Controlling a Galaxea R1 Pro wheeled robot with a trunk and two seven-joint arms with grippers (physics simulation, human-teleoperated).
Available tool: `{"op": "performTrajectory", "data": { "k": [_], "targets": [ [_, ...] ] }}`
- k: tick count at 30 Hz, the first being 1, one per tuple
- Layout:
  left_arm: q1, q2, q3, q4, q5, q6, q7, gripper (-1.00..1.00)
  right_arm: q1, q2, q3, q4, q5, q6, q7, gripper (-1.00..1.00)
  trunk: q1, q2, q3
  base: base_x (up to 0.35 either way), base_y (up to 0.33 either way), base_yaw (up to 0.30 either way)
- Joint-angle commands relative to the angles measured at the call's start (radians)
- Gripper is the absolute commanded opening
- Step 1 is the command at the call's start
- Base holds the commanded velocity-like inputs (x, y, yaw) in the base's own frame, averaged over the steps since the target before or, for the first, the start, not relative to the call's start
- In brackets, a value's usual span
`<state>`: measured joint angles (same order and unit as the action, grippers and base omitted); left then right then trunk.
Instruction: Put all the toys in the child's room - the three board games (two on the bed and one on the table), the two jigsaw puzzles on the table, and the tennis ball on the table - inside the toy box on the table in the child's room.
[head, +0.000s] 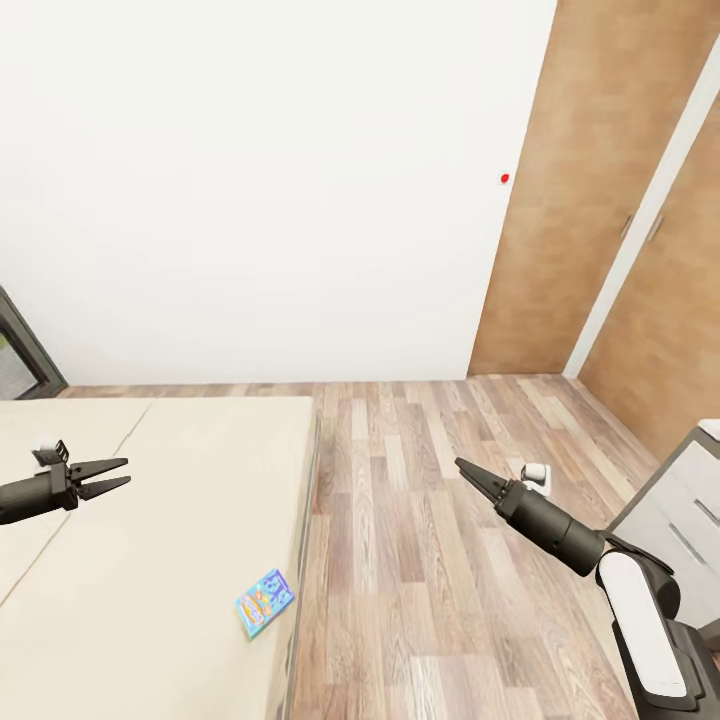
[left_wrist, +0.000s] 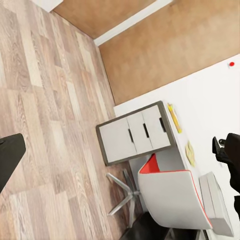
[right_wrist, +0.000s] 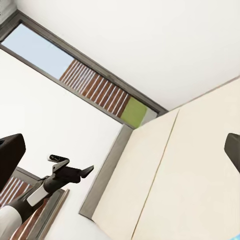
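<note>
A small blue board game (head: 265, 601) lies flat on the beige bed (head: 150, 560), close to the mattress's right edge. My left gripper (head: 126, 472) hovers open over the bed, well behind and left of the game, holding nothing. My right gripper (head: 464, 468) hangs over the wood floor to the right of the bed; its fingers (right_wrist: 10, 160) stand wide apart and empty. In the left wrist view the table (left_wrist: 137, 135) with drawers carries a light grey toy box (left_wrist: 216, 202) and thin yellowish flat items (left_wrist: 190, 152) that I cannot identify.
A white wall and wood-panelled wardrobe doors (head: 560, 200) close the far side. Plank floor (head: 420, 520) runs between bed and desk drawers (head: 690, 510). A red-and-white chair (left_wrist: 167, 192) stands at the desk. A window and grey headboard (right_wrist: 105, 170) lie beyond the bed.
</note>
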<state>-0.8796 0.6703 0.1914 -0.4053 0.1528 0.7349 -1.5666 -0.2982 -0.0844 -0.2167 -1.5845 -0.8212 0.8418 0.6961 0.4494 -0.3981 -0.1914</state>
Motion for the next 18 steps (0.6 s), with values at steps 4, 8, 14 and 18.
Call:
{"op": "performTrajectory", "data": {
  "k": [4, 8, 14, 18],
  "targets": [
    [-0.001, 0.0, 0.0, 0.0, -0.001, 0.011, -0.004, 1.0, -0.001, 0.0, -0.001, 0.0, -0.001, 0.005, 0.002, 1.0, 0.001, -0.002, 0.005, 0.0, 0.0, 0.0],
    [-0.001, 0.0, 0.0, 0.0, -0.001, 0.011, -0.004, 1.0, -0.001, 0.0, -0.001, 0.0, -0.001, 0.005, 0.002, 1.0, 0.001, -0.002, 0.011, 0.0, 0.0, 0.0],
    [-0.001, 0.0, 0.0, 0.0, -0.001, 0.011, -0.004, 1.0, -0.001, 0.0, -0.001, 0.0, -0.001, 0.006, 0.002, 1.0, 0.001, -0.002, 0.021, 0.0, 0.0, 0.0],
    [-0.001, 0.0, 0.0, 0.0, -0.001, 0.011, -0.004, 1.0, -0.001, 0.0, -0.001, 0.0, -0.001, 0.005, 0.002, 1.0, 0.001, -0.002, 0.028, 0.0, 0.0, 0.0]
  ]
}}
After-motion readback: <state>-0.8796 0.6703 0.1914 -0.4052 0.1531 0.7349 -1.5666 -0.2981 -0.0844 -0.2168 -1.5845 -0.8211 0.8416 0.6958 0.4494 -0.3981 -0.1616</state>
